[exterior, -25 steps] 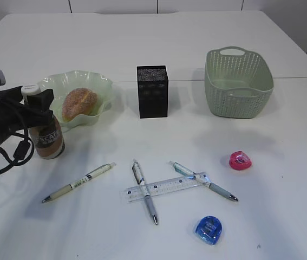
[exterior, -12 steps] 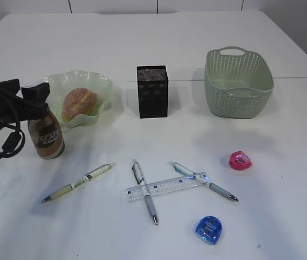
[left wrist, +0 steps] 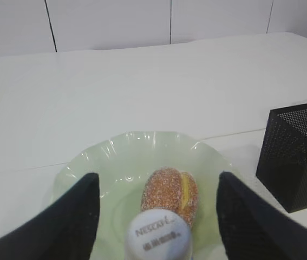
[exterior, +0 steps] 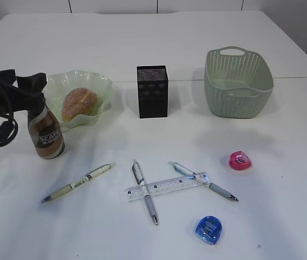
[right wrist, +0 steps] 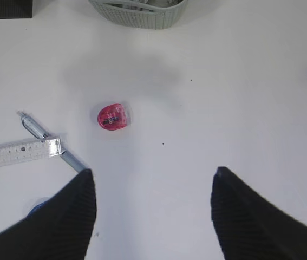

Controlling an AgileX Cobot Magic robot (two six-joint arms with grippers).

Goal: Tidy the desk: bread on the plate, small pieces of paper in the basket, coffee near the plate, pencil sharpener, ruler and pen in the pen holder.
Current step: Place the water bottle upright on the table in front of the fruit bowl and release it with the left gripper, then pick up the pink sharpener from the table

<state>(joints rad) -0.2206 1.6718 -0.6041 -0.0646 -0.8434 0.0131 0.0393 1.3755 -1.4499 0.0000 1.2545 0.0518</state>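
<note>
The brown coffee bottle (exterior: 45,135) stands upright just left of the green plate (exterior: 103,86), which holds the bread (exterior: 79,103). My left gripper (exterior: 34,86) is open, its fingers wide on either side above the bottle's white cap (left wrist: 158,235) without touching it. The black mesh pen holder (exterior: 152,91) stands mid-table. A clear ruler (exterior: 167,186) lies across two pens (exterior: 144,190) (exterior: 203,181); a third pen (exterior: 77,182) lies to the left. The pink sharpener (exterior: 240,160) and blue sharpener (exterior: 208,229) lie at the right. My right gripper (right wrist: 152,173) is open and empty, high above the table.
The green basket (exterior: 239,81) stands at the back right; I cannot make out what is inside it. The right wrist view shows the pink sharpener (right wrist: 112,116), the ruler's end (right wrist: 18,151) and the basket's rim (right wrist: 142,13).
My left gripper has risen from the bottle's neck. The bottle stays standing beside the plate. Nothing else has moved.
</note>
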